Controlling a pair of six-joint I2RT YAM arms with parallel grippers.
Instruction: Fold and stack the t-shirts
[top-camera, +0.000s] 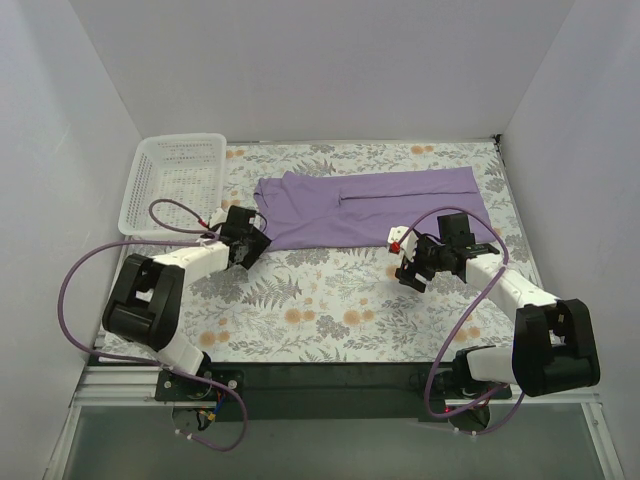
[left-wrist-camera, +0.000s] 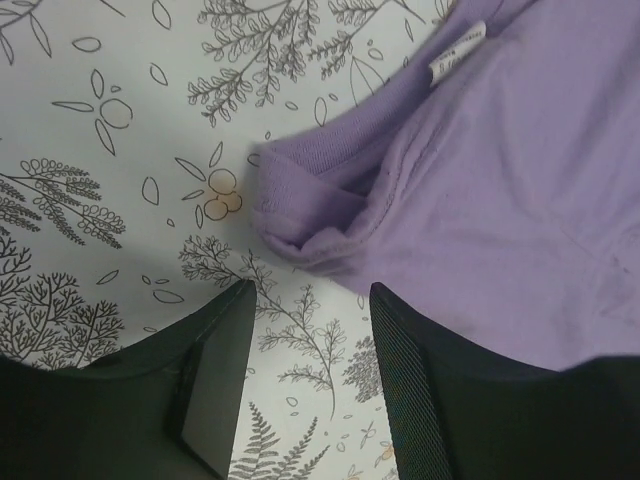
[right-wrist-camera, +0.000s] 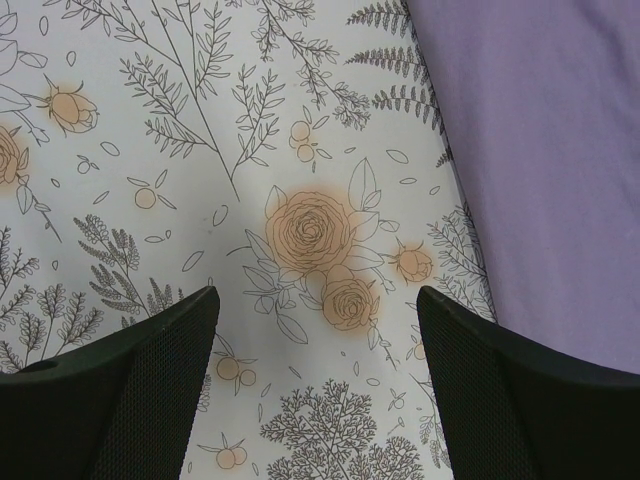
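Note:
A lavender-purple t-shirt (top-camera: 375, 205) lies folded in a long band across the far middle of the flowered cloth. In the left wrist view its bunched near-left corner (left-wrist-camera: 310, 205) and small white neck label (left-wrist-camera: 457, 47) show just ahead of the jaws. My left gripper (top-camera: 248, 247) is open and empty, low over the cloth at that corner, with both fingers (left-wrist-camera: 400, 370) apart. My right gripper (top-camera: 410, 268) is open and empty, just off the shirt's near edge. The shirt fills the right side of the right wrist view (right-wrist-camera: 540, 150), beside the fingers (right-wrist-camera: 480, 380).
A white mesh basket (top-camera: 172, 183) stands at the far left, just left of the shirt's end. White walls close in the left, far and right sides. The flowered cloth (top-camera: 320, 310) covers the table in front of the shirt.

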